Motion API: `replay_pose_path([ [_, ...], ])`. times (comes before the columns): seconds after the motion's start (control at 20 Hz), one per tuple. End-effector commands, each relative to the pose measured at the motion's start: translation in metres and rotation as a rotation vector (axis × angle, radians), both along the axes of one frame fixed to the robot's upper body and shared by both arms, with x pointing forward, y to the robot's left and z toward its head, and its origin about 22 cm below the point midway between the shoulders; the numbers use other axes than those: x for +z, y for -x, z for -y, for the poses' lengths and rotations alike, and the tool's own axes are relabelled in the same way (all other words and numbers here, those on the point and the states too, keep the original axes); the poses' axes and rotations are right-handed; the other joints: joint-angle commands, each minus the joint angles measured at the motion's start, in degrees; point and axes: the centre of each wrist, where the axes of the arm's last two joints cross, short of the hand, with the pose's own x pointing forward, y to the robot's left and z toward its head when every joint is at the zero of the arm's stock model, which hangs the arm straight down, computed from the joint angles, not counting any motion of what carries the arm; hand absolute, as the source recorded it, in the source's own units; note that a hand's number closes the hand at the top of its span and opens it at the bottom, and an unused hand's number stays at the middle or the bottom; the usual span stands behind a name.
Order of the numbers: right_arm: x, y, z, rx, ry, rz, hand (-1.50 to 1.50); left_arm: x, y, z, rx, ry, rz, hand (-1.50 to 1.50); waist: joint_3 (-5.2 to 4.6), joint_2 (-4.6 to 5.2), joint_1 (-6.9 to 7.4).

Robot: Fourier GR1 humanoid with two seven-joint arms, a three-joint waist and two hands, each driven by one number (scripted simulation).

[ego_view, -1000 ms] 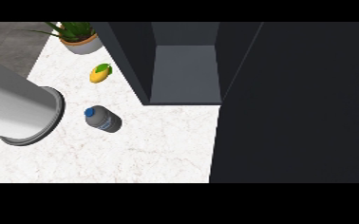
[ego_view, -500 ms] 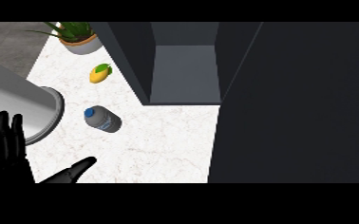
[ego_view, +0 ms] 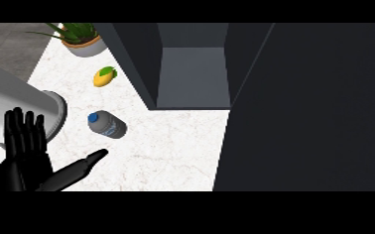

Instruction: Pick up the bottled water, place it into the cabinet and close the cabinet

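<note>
Bottled water (ego_view: pixel 107 124) is standing upright on the counter (ego_view: pixel 164 144), untouched, so I am judging every step as pending: grasp, placing, closing. I am seeing my left hand (ego_view: pixel 28 153) at the lower left, fingers spread straight, thumb pointing toward the bottle, holding nothing and near it without touching. Beyond, the cabinet (ego_view: pixel 192 69) is standing open. My right hand is showing nowhere.

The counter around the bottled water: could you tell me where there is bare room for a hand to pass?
Bare counter lies right of the bottled water, up to the open cabinet, and below it. The left hand and grey pot crowd its left.
</note>
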Motion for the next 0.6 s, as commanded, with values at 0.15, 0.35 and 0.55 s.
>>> replay_pose_path([
  [0.15, 0.014, 0.022, 0.013, -0.061, 0.053, 0.068, -1.5, -0.04, -0.021, 0.003, -0.032, 0.013, -0.023, -1.5, 0.04, 0.01, -0.19],
  [0.35, 0.016, 0.023, 0.014, -0.069, 0.037, 0.071, -1.5, -0.072, -0.016, 0.011, -0.06, 0.0, -0.028, -1.5, 0.03, -0.01, -0.14],
  [0.55, 0.014, 0.013, 0.006, -0.066, 0.04, 0.083, -1.5, -0.082, -0.04, 0.007, -0.051, 0.002, -0.034, -1.5, 0.02, 0.08, -0.02],
])
